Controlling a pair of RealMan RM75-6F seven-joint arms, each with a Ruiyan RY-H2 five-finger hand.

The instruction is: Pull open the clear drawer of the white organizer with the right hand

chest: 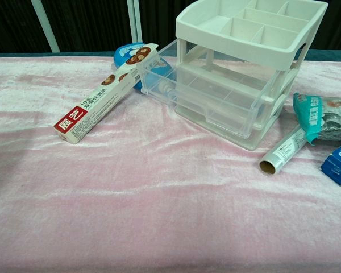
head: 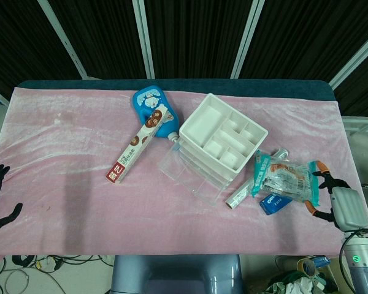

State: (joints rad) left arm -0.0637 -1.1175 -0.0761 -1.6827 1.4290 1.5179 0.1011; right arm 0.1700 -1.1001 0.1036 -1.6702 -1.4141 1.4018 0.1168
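Now bring the right hand [head: 341, 205], empty with fingers spread at the counter's [head: 67, 141] right edge, back to the white organizer [head: 223, 139] mid-counter; hook the clear drawer [chest: 224, 105] front squarely, pull straight, avoiding the roll [chest: 282, 151] beside it.

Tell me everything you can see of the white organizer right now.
The white organizer looks like glossy plastic: a white frame topped by an open tray split into several empty compartments, with clear drawers stacked beneath. It stands upright on the pink cloth, turned at an angle to the table edge. One clear drawer already juts out to the left; its front stands clear of the long red-and-white box, with the blue pouch just behind. Neither hand touches it.
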